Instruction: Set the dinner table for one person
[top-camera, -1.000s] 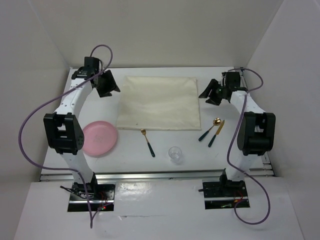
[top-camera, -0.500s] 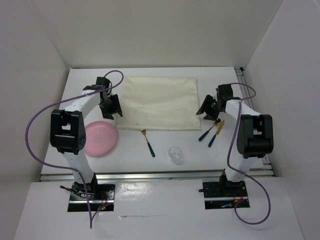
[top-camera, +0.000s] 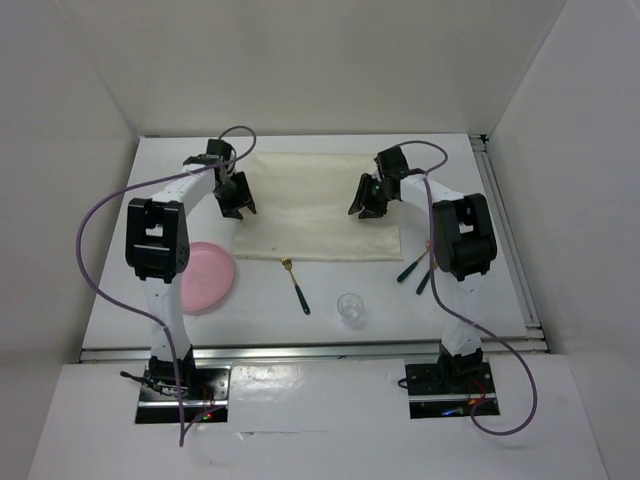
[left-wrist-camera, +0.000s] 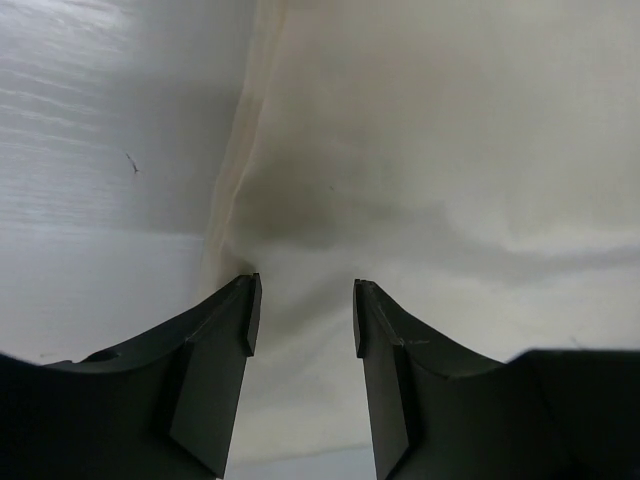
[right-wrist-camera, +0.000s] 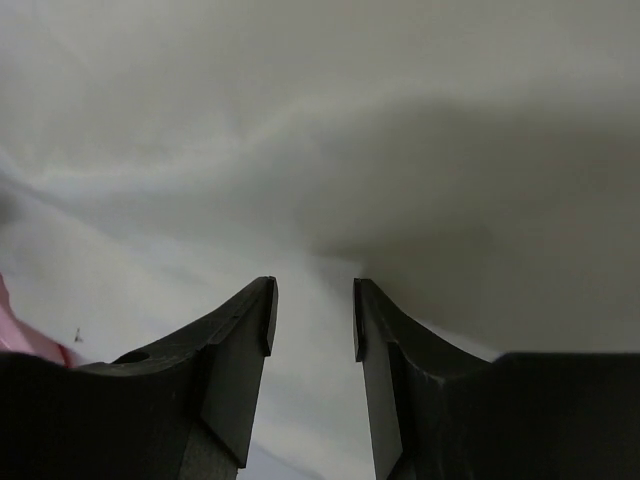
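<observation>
On the white dinner table (top-camera: 260, 325) lies a cream cloth (top-camera: 310, 205). My left gripper (top-camera: 240, 207) is low over the cloth's left edge, jaws apart. In the left wrist view the cloth (left-wrist-camera: 450, 150) fills the gap between the fingertips of the left gripper (left-wrist-camera: 305, 290), and its edge is slightly rumpled beside bare table (left-wrist-camera: 100, 150). My right gripper (top-camera: 362, 208) is down over the cloth's right part, also open. In the right wrist view mostly wrinkled cloth (right-wrist-camera: 350, 120) shows ahead of the right gripper (right-wrist-camera: 313, 290).
A pink plate (top-camera: 208, 275) sits at the front left, partly behind the left arm. A gold fork (top-camera: 295, 284) with a dark handle and a clear glass (top-camera: 350, 308) lie in front of the cloth. A spoon and knife (top-camera: 415, 270) lie by the right arm.
Both arms have swung inward from the table's sides, and their grippers are now down over the cloth's left and right parts. Nothing on the table has moved.
</observation>
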